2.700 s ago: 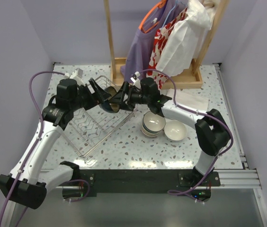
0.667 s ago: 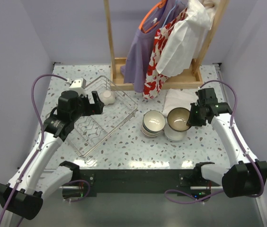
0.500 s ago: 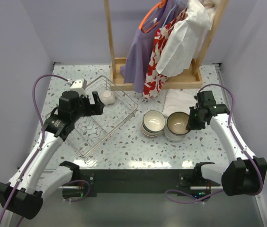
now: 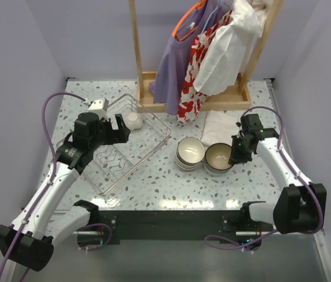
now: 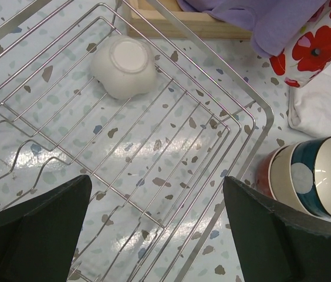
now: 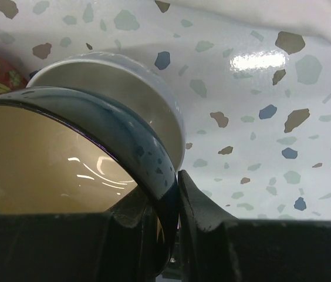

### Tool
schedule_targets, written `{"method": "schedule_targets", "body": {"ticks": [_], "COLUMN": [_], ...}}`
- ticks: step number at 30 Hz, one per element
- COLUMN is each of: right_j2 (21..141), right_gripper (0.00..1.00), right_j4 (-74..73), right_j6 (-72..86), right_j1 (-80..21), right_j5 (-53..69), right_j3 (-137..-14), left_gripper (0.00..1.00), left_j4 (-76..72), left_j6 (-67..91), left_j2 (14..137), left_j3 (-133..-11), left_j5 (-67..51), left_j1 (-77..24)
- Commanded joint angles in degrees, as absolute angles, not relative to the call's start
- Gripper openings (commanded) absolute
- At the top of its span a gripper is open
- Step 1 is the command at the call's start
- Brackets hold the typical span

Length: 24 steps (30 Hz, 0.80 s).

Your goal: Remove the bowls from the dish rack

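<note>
Right gripper [image 4: 234, 154] is clamping the dark blue bowl's [image 4: 217, 155] rim; that bowl is sitting mouth-up on a pale bowl [image 6: 124, 88]. Left gripper [image 5: 156, 188] is hovering, jaws apart, over the diagonally lying dish rack [image 4: 154, 144] holding one upside-down white bowl [image 4: 133, 120]. Speckled table [image 4: 159, 182], lilac walls [image 4: 95, 35].

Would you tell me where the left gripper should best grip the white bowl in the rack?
The white bowl seems to lie base up in the rack, rim down on the wires, so its rim cannot be pinched. I would bring the open left gripper straight down from above and close across the rounded wall below the foot ring.
</note>
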State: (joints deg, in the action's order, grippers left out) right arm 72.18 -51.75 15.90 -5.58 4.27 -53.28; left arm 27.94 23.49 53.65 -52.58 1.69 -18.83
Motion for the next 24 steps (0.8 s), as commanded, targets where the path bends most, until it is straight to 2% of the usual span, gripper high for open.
{"method": "schedule_targets", "body": {"ticks": [1, 7, 20, 24], "right_j2": [72.9, 73.3, 72.5, 71.6], "right_gripper": [0.15, 0.17, 0.37, 0.39], "right_j4": [-49.0, -47.8, -48.3, -49.5], "right_j6": [14.8, 14.7, 14.4, 14.4], "right_j1": [-5.6, -5.7, -5.6, -5.6], "right_j5": [7.9, 8.9, 6.5, 5.5], "right_j3": [-53.6, -53.2, -53.4, -53.9], "left_gripper": [1.00, 1.00, 1.00, 1.00], "left_j4": [25.9, 26.6, 27.7, 27.8], "left_j6": [24.6, 24.9, 25.2, 25.1], "left_j2": [54.1, 54.4, 55.5, 56.0], "left_j3": [-51.8, -51.4, -51.4, -51.6], "left_j5": [0.4, 1.1, 1.4, 1.5], "left_j1": [-18.7, -18.7, -18.7, -18.7]}}
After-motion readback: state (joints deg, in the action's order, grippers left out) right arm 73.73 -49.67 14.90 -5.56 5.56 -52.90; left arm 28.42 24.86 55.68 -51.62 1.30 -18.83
